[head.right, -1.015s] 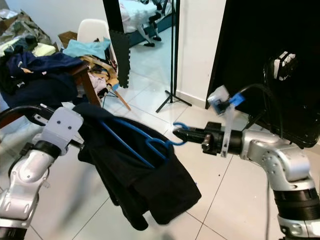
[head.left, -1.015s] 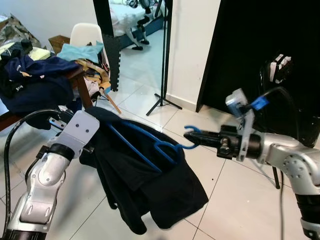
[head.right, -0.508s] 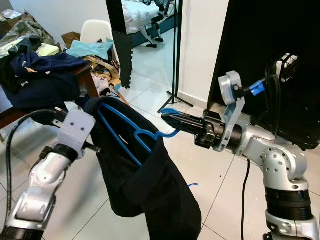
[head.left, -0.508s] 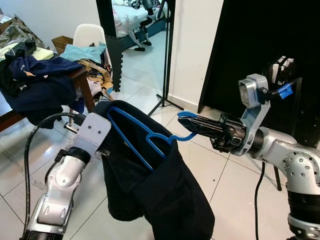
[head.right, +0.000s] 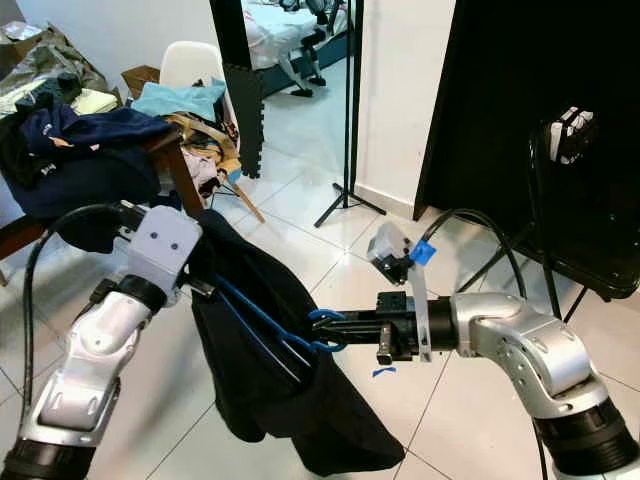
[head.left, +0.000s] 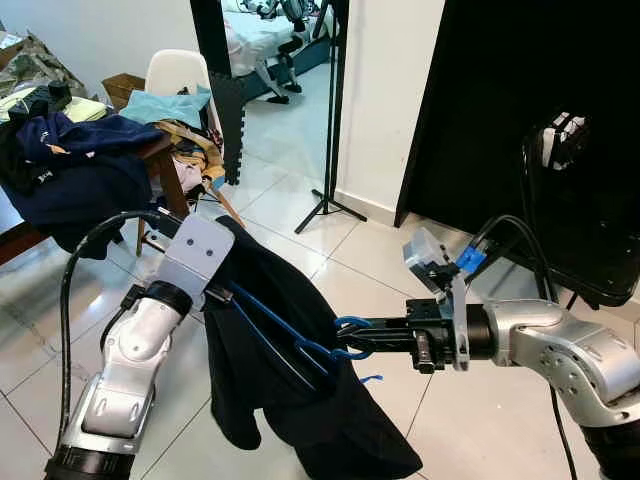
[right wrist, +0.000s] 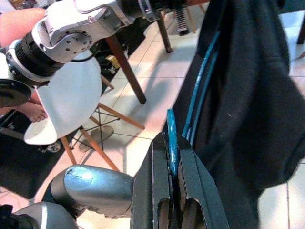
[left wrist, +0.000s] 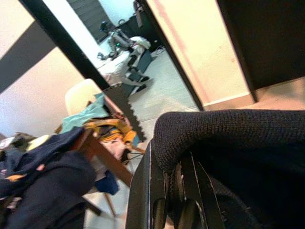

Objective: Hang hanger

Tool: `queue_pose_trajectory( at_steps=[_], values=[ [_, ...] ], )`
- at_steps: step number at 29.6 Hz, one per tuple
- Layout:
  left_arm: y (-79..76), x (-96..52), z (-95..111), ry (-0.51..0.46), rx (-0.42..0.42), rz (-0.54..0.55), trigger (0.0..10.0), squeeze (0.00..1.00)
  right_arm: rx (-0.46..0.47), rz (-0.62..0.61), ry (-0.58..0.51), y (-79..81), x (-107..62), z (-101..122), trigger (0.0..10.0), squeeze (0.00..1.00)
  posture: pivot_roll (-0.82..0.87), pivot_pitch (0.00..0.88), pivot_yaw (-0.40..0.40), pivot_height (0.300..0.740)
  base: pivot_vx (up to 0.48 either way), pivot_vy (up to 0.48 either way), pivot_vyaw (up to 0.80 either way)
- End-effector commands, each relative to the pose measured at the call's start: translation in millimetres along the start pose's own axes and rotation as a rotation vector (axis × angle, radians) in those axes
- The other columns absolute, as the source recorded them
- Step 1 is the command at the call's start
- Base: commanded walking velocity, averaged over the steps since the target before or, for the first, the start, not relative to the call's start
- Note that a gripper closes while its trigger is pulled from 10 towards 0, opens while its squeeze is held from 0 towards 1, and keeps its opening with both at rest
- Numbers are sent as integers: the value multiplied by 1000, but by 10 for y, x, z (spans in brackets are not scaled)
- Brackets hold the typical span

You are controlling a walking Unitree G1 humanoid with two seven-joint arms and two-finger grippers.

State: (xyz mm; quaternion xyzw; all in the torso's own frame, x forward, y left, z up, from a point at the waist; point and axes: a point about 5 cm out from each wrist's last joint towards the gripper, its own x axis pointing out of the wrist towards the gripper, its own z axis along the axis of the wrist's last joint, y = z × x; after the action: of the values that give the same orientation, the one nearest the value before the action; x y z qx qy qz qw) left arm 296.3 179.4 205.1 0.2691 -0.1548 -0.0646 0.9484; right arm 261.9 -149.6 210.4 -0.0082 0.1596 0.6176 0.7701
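Right jaws are clamped on the hook of the blue hanger [head.left: 290,335]; in the right wrist view the hook is seen pinched between the 2 black fingers [right wrist: 190,191]. Right gripper [head.left: 362,338] is held out level over the tiled floor [head.left: 480,420], at mid-frame in the head views. Left jaws are closed on the shoulder end of the dark garment [head.left: 300,400]; in the left wrist view knitted fabric is seen draped over the fingers [left wrist: 190,191], though the hanger itself is hidden there. Left gripper [head.right: 200,290] is held higher than the right one, so the hanger slopes down toward the right gripper, with the garment hung off it, clear of the floor. A white chair [right wrist: 71,100] and a bare foot [right wrist: 31,112] are picked up by the right wrist view. In the head views a clothes pile [head.left: 70,170] on a table is seen behind the left arm, plus a tripod stand [head.left: 328,130] by the wall.
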Motion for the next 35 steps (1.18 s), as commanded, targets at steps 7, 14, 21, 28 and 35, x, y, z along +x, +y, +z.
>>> queue_pose_trajectory(
  at_steps=[7, 14, 21, 28, 35],
  values=[
    [318, -46, -54, 32, 30, 105, 824, 0, -15, 90, -125, 84, -155, 195, 0, 0, -62, 70, 19, 740, 0, 0, 0],
    [504, -141, -230, 112, -75, 211, 1294, 0, -3, 102, -253, 61, -293, 325, 0, 0, -59, 71, 20, 740, 0, 0, 0],
    [338, -139, -277, 133, -162, 159, 2196, 0, -2, 89, -339, 30, -273, 397, 0, 0, -57, 72, 19, 740, 0, 0, 0],
    [-597, -47, 125, -13, -302, -243, 8745, 0, 19, -84, -402, -150, 147, 476, 0, 0, -58, 67, 16, 740, 0, 0, 0],
    [-1252, -104, 354, -77, -285, -512, 10000, 0, 66, -303, -494, -341, 576, 691, 0, 0, -65, 64, 20, 740, 0, 0, 0]
  ],
)
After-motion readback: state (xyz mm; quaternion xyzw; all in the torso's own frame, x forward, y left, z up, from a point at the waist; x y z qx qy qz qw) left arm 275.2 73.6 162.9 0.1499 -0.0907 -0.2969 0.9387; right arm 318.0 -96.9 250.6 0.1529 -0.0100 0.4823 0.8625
